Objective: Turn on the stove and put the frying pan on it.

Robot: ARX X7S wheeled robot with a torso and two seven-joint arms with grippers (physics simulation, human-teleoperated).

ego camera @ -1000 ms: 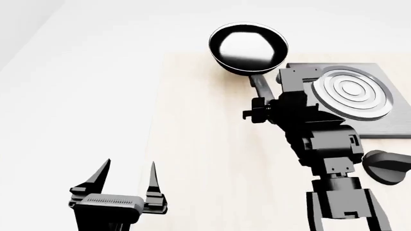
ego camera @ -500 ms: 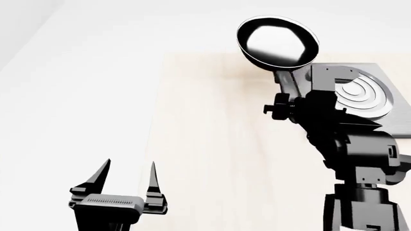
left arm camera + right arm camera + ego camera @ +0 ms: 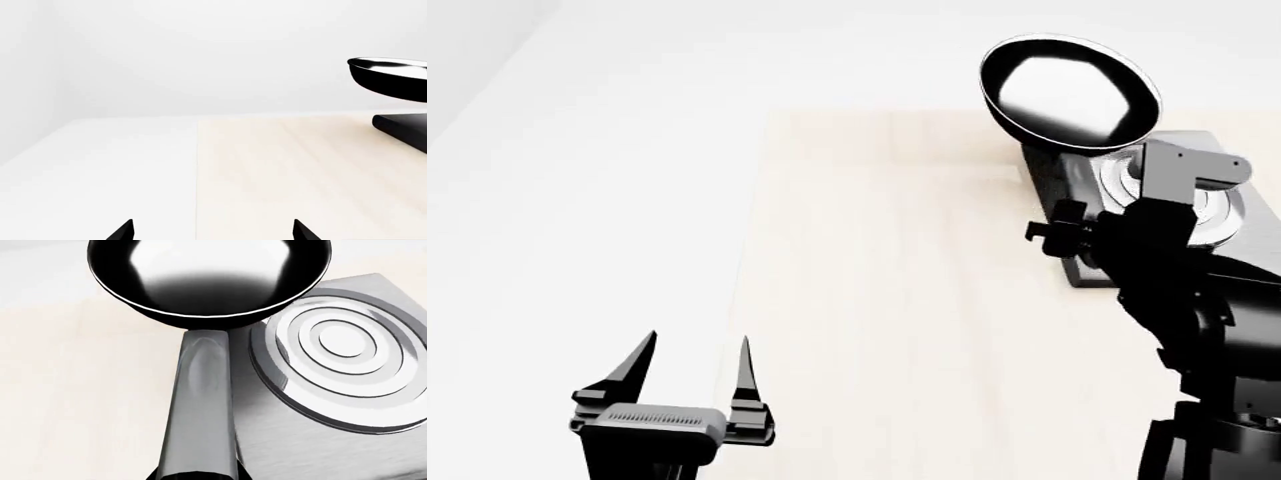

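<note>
Right gripper (image 3: 1065, 238): clamped on the long black handle of the round black frying pan (image 3: 1070, 90) with the glossy reflective inside. The right wrist view shows the handle running straight out from the gripper to the bowl of the frying pan (image 3: 209, 277). The fingers themselves are mostly hidden by the arm in the head view.

Frying pan: held in the air, clear of the table. The left wrist view shows the frying pan (image 3: 393, 80) hanging above the dark slab edge with open space between them. In the head view its bowl sits over the far left corner of the flat dark grey square stove (image 3: 1094, 270), partly past the stove's far edge. It is not centred on the raised silver-grey concentric burner rings (image 3: 343, 375), which lie to the right of the handle in the scene.

Stove (image 3: 313, 440): flat on the pale wood tabletop (image 3: 894, 300) at the far right, largely covered in the head view by the right arm. Its knob cannot be made out.

Left gripper (image 3: 691, 380): low at the near left, two pointed black fingers (image 3: 634, 365) standing well apart, holding nothing, well away from pan and stove. It hangs over the boundary between the white surface (image 3: 587, 200) and the wood
</note>
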